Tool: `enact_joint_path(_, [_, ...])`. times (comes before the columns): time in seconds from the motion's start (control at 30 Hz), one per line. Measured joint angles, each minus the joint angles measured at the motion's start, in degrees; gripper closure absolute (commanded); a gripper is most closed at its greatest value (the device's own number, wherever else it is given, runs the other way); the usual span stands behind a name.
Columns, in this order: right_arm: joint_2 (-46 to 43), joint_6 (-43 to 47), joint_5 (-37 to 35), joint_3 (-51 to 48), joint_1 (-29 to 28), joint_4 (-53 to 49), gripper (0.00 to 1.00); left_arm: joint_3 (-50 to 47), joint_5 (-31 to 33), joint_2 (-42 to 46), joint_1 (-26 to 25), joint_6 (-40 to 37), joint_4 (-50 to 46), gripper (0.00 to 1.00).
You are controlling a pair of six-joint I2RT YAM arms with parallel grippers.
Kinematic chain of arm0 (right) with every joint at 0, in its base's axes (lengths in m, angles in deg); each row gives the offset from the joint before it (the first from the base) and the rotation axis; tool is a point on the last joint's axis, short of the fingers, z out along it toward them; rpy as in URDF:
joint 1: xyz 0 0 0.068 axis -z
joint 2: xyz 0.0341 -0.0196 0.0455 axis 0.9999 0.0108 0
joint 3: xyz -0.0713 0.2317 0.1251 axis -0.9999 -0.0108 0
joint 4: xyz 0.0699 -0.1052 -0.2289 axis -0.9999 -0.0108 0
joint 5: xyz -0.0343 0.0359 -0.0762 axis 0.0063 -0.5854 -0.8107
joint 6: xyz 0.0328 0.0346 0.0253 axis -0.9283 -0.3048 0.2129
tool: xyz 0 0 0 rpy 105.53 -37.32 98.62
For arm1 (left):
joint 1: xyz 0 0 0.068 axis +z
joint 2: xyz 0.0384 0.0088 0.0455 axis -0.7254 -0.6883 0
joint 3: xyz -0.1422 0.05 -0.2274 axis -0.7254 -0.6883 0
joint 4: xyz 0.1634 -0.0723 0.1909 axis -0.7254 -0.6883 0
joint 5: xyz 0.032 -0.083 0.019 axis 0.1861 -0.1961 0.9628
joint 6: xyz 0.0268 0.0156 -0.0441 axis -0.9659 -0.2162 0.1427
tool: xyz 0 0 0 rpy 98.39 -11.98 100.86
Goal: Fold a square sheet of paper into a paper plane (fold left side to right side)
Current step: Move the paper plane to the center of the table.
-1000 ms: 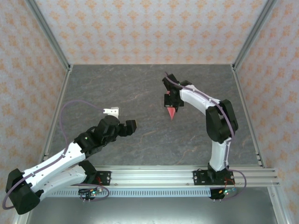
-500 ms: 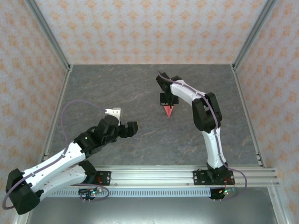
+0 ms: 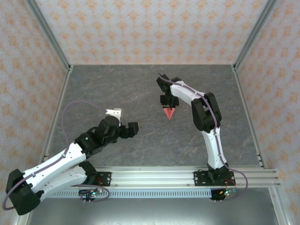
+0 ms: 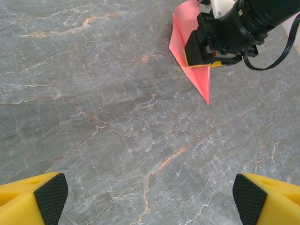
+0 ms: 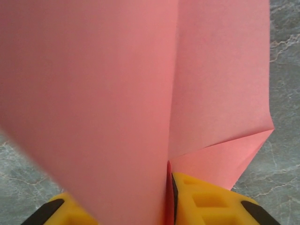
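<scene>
The pink-red paper dart plane (image 3: 169, 113) is about mid-surface (image 3: 117, 89), a bit right of centre. Its long axis runs far-to-near with the nose aimed back at my bases. My right arm reaches out over it, and my right hand (image 3: 168, 101) points down onto the tail end. The fold runs between my yellow fingers (image 5: 201, 199), but clamped or let go, I honestly can't tell. My left hand (image 3: 124, 120) hovers off to the left, spread wide, holding nothing.
</scene>
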Motion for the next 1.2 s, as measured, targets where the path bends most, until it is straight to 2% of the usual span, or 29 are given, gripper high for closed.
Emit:
enact_joint_path(0.3, [0.00,0.02,0.22,0.00,0.00,-0.02,0.70,0.00,-0.55,-0.59,0.00,0.00,-0.07,0.06])
enact_joint_path(0.6, [-1.05,0.22,-1.33,-0.02,-0.28,-1.05,0.65,0.00,-0.83,-0.59,0.00,0.00,-0.15,0.05])
enact_joint_path(0.77, [-4.00,0.20,-2.12,-0.87,-0.44,-1.31,0.58,0.31,0.96,-0.59,0.00,-0.52,-1.42,0.03])
enact_joint_path(1.03, [-11.96,0.15,-3.54,-5.14,-0.50,-1.49,0.46,3.41,8.66,-0.59,0.00,-2.86,-5.62,0.01])
enact_joint_path(1.2, [-22.62,0.59,-6.86,-11.76,-0.55,-0.07,0.29,4.04,14.40,-0.59,3.15,-2.58,-6.84,0.00])
